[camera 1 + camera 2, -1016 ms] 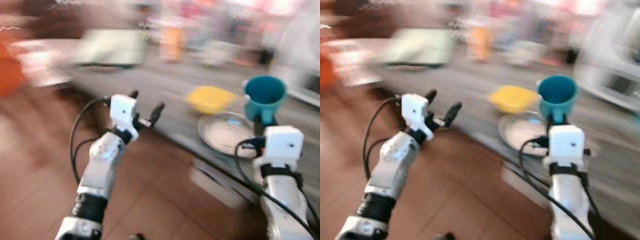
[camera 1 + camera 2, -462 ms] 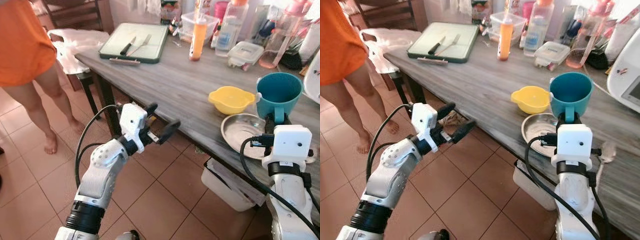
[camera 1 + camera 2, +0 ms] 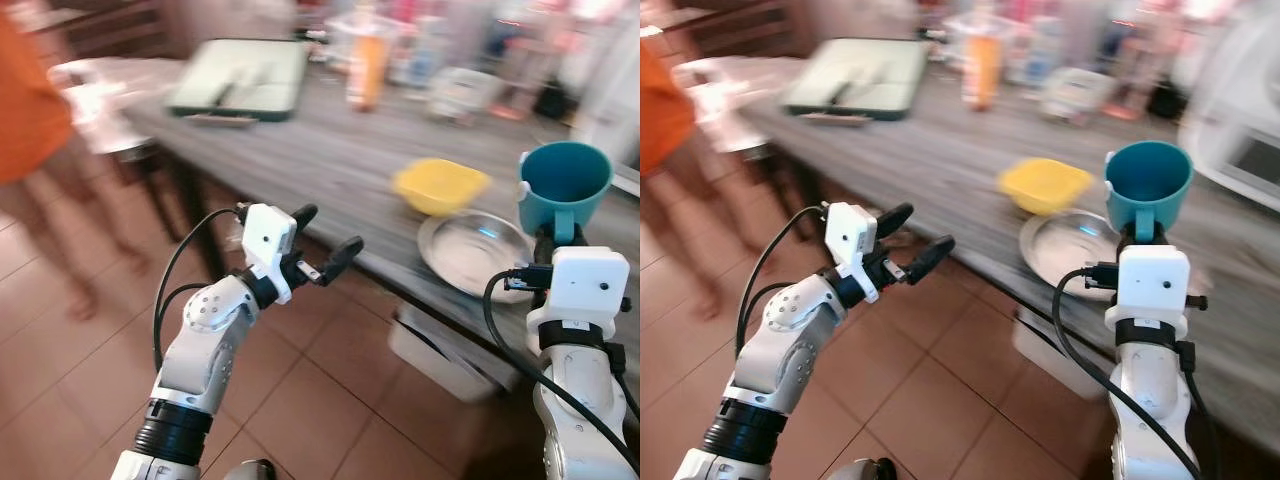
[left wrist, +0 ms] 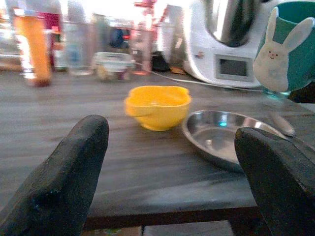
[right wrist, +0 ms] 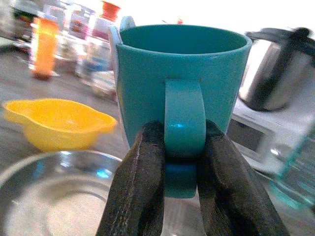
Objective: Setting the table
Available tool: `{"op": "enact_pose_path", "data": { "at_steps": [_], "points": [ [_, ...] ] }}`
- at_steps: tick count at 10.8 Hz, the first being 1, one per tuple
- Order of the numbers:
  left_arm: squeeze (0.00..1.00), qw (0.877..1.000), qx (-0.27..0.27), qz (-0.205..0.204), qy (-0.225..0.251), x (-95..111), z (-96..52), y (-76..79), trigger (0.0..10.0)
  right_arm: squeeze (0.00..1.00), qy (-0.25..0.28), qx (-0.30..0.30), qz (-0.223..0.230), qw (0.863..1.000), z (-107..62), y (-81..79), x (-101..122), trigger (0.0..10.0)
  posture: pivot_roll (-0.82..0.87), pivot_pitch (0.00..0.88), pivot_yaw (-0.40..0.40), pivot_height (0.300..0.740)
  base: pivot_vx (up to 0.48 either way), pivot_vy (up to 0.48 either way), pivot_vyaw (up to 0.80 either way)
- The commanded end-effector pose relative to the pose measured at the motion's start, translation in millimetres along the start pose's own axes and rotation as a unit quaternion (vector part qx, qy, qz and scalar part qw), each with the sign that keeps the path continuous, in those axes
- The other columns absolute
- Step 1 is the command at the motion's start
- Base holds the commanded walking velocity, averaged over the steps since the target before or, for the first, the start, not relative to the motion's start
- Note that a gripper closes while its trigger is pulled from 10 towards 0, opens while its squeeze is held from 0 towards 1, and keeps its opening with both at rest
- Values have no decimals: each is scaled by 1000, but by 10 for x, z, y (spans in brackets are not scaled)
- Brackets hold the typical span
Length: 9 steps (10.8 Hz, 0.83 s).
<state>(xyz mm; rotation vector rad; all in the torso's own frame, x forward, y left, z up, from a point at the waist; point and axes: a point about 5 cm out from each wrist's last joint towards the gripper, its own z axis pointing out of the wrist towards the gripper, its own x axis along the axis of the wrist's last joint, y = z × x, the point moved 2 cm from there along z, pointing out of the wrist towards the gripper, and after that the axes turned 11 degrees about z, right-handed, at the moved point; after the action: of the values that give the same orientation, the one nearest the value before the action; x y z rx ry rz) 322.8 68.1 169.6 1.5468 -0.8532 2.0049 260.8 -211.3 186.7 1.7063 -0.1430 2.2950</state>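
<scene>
My right gripper is shut on the handle of a teal cup, held upright above the near edge of the grey wooden table. Just left of it lies a shallow steel plate, with a yellow bowl behind that. A white rabbit figure shows on the cup's side. My left gripper is open and empty, raised in front of the table's near edge over the tiled floor.
A green cutting board with a knife and fork lies at the table's far left. Bottles and boxes line the back, and a white kitchen machine stands at the right. A person in orange stands left. A white bin sits under the table.
The camera has swung and the picture is blurred again. Both arms have shifted a little; the cup stays held in the right gripper and the left gripper stays open.
</scene>
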Motion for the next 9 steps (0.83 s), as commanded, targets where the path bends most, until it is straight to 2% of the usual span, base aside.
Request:
{"op": "enact_pose_path", "data": {
  "at_steps": [1,4,9],
  "points": [
    [0,1000,-1,4,0,27,16,-7,10000,0,5,-6,-2,1000,-10,32,36,10000,80,107,-19,740,0,0,-800],
    [0,1000,-2,-8,4,32,41,15,10000,0,6,-8,-6,1000,-9,46,43,10000,75,103,-20,740,0,0,-800],
    [0,1000,3,-5,2,33,59,13,10000,0,8,-6,-7,1000,0,39,50,10000,76,100,-19,740,0,0,-800]
  ]
}}
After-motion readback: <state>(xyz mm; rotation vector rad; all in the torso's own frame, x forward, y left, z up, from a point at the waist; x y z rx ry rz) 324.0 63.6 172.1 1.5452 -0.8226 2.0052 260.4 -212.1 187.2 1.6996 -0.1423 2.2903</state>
